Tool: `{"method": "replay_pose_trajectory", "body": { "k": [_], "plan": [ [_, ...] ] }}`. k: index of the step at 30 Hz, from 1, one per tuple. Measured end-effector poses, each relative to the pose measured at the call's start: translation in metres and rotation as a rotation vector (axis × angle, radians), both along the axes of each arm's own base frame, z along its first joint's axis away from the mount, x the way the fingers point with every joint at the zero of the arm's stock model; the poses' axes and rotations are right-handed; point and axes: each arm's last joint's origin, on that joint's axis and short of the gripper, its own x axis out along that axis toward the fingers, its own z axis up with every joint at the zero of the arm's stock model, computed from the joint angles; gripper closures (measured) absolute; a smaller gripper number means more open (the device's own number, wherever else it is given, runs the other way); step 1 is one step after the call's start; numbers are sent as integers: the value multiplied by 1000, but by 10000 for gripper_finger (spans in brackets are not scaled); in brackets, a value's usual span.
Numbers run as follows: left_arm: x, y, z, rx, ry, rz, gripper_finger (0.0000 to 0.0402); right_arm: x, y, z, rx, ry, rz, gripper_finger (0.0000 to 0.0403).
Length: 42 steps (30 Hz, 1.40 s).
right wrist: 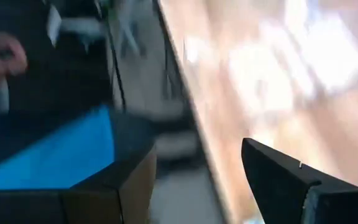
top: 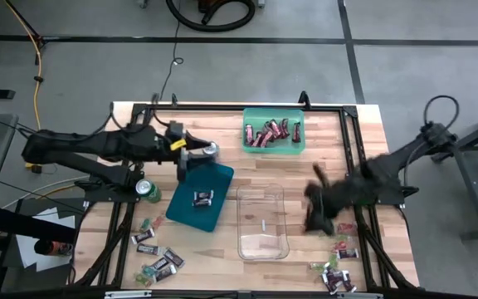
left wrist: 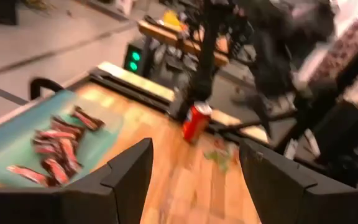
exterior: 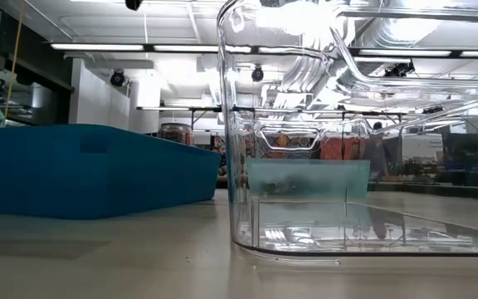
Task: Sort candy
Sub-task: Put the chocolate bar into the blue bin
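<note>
The wooden surface stands on a grey floor crossed by dark seams. A yellow cable trails along the left. Behind, strip lights and silver ducts run under a white ceiling.

Wooden table — three bins, can, seemingly scattered candy.

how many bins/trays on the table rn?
3. Green tray at the far edge, holding dark red bars. Blue tray left of centre, under the left gripper, with two dark bars inside. Clear bin at centre, near the right gripper.
</note>
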Motion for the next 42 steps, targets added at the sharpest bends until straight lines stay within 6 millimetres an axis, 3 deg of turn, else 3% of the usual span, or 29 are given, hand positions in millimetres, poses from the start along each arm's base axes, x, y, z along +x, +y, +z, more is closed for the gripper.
{"method": "replay_pose_trajectory", "body": {
  "k": [8, 15, 25, 31, 38, 42],
  "plan": [
    [-3, 2, 1, 41, -1, 10, 175, -30, 100, -73, -27, 458, 57, 172],
    [3, 1, -3, 56, 24, 7, 175, -40, 146, -125, -88, 635, 124, 172],
    [4, 1, -3, 56, 27, 8, 175, -32, 161, -161, -435, 703, 207, 172],
    [4, 1, -3, 56, 27, 8, 175, -28, 170, -168, -454, 669, 280, 172],
    [4, 1, -3, 57, 27, 11, 175, -32, 162, -177, -500, 693, 259, 172],
    [4, 1, -3, 57, 27, 11, 175, -34, 159, -179, -519, 714, 264, 199]
  ]
}}
